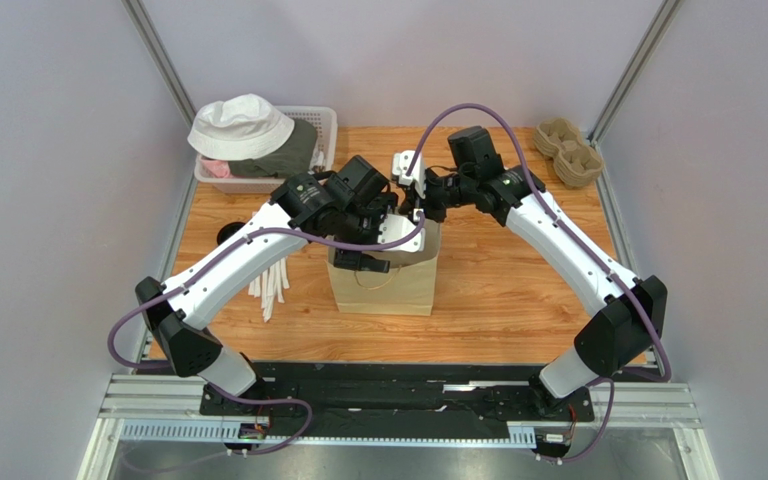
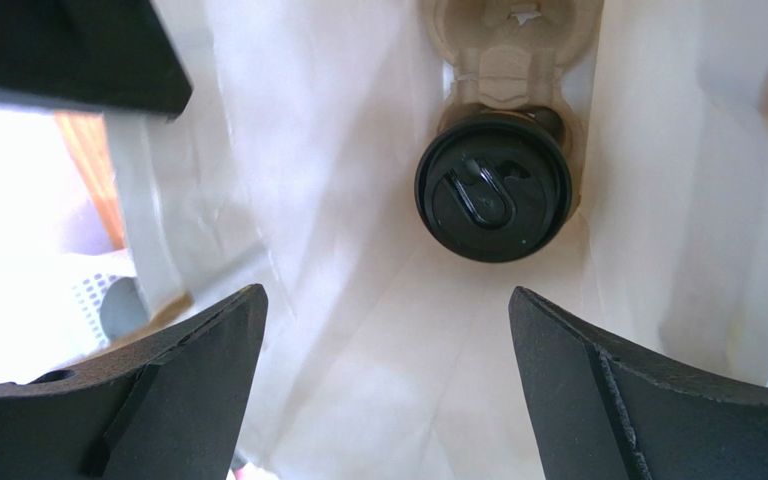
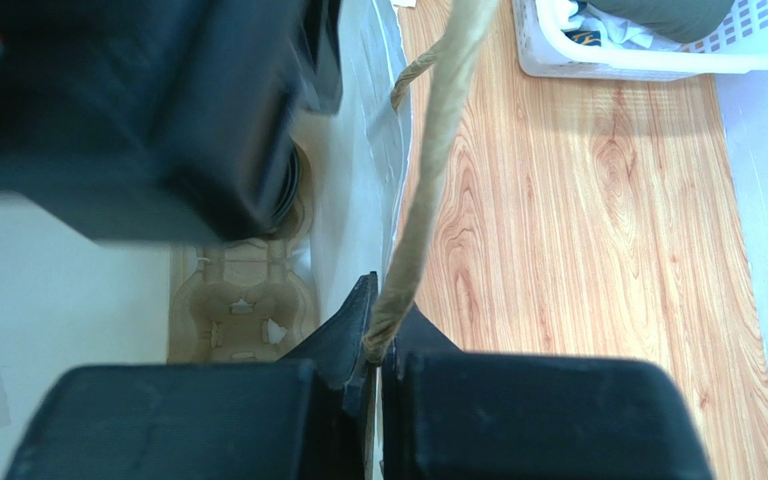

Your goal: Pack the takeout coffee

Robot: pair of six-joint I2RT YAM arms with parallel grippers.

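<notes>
L pincer [image 2: 386,292] wide — coffee [image 2: 494,195] in bag [image 2: 308,200]; R pincer [image 3: 383,330] pinching handle [image 3: 428,150].

The mouth of the brown paper bag [image 1: 388,285] is largely occupied by the left gripper [image 2: 388,300]. Below it, unobstructed room is available down to the takeout coffee [image 2: 493,200], bounded by its walls.

Bright even light; takeout coffee [image 2: 493,195] sharp, left edge blown out white.
</notes>
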